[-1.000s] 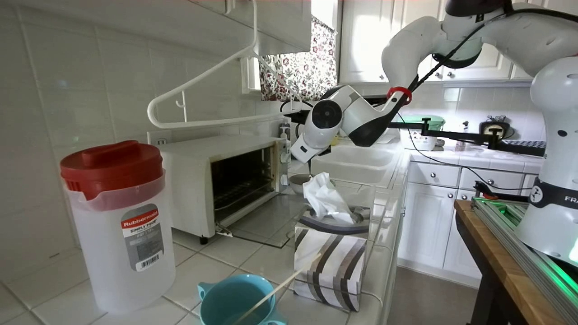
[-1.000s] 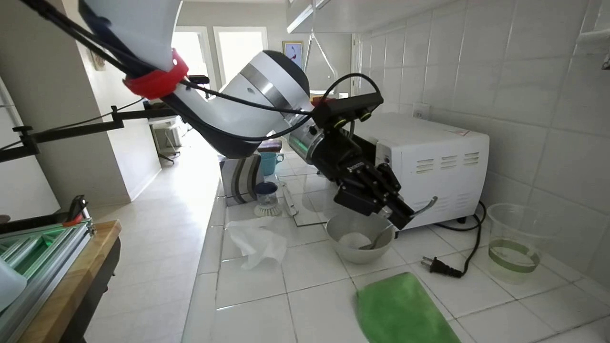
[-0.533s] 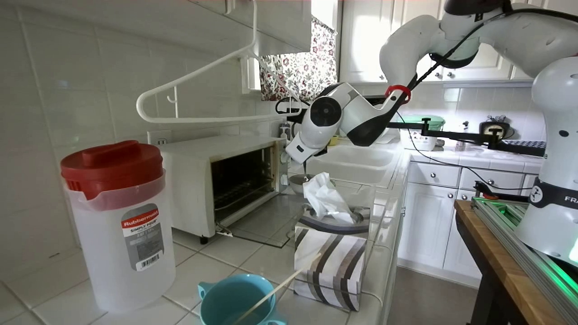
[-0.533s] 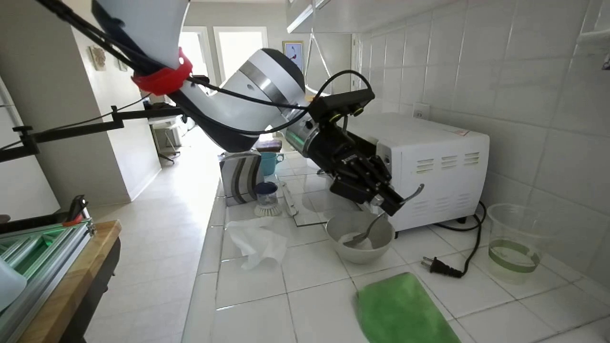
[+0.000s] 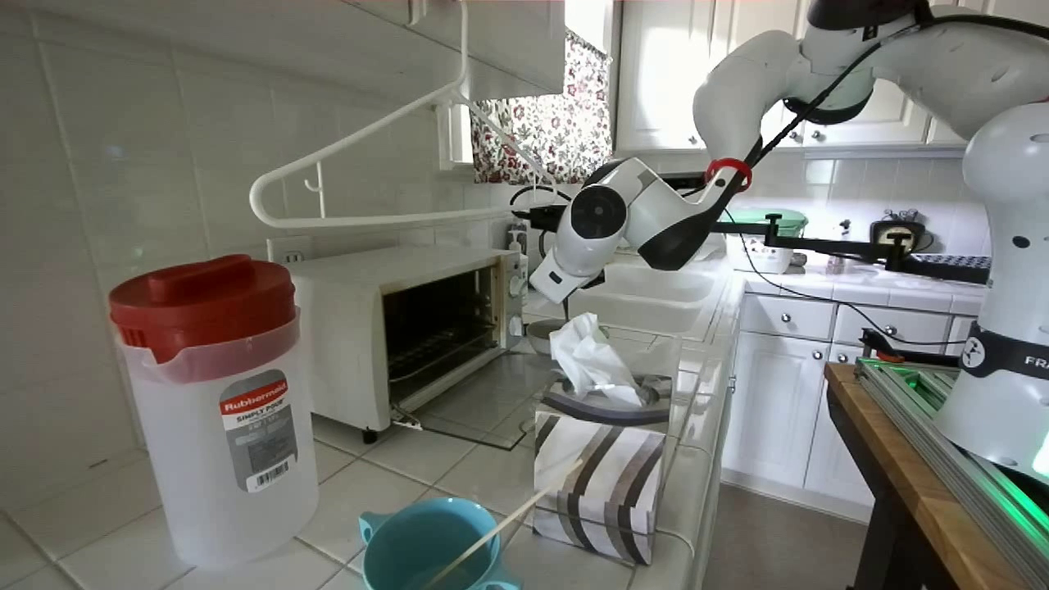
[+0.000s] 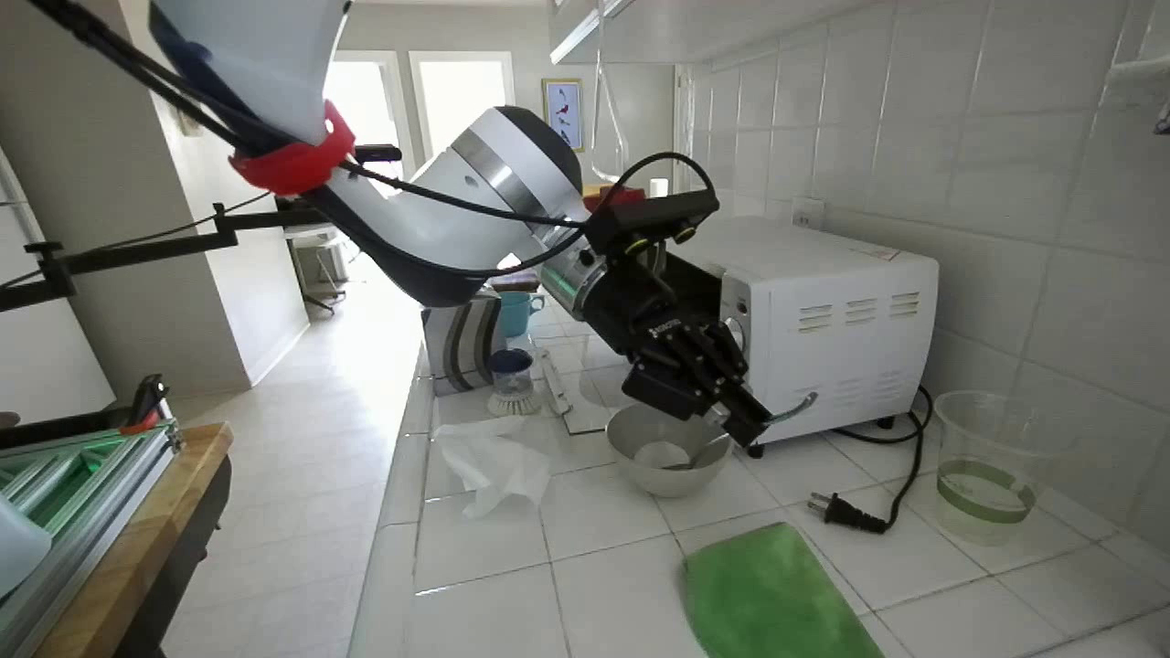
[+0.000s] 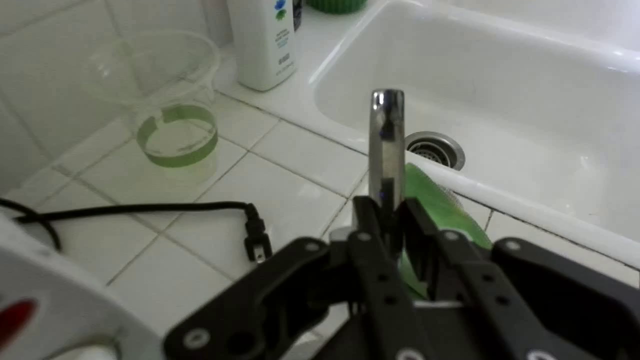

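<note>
Handle of a metal utensil (image 7: 386,140) stands between the fingertips of my gripper (image 7: 389,212) in the wrist view, pinched firmly partway along, probably so its lower end has reach. In an exterior view I see that end inside the grey bowl (image 6: 672,484), near the white oven (image 6: 850,320); my wrist slants down to suit. In an exterior view, my arm (image 5: 729,94) arches from the wooden bench (image 5: 901,451), elbow high, and a tissue (image 5: 590,356) partly hides the bowl.
</note>
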`<state>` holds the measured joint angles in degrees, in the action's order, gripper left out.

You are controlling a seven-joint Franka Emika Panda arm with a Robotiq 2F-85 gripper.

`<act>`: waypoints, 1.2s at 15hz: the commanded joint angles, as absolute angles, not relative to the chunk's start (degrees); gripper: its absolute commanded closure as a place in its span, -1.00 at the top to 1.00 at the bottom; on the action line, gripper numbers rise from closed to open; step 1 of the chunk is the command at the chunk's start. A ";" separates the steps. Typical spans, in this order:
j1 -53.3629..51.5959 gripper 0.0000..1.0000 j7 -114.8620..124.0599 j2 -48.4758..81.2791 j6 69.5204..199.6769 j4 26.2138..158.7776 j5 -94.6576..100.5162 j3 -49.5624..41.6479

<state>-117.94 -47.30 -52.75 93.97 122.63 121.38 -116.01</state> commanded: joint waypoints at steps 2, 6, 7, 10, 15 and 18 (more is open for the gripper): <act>-117.70 -0.91 -47.61 -53.29 92.75 120.38 120.92 -116.23; -119.19 -0.91 -47.40 -53.79 92.54 118.86 120.88 -115.96; -119.71 -0.91 -47.38 -53.85 92.59 118.68 120.85 -115.86; -121.15 -0.91 -47.24 -53.98 92.84 118.92 120.64 -115.63; -120.97 -0.91 -48.02 -52.95 93.05 120.10 120.01 -115.04; -119.69 -0.91 -48.68 -52.34 92.89 121.02 118.76 -114.75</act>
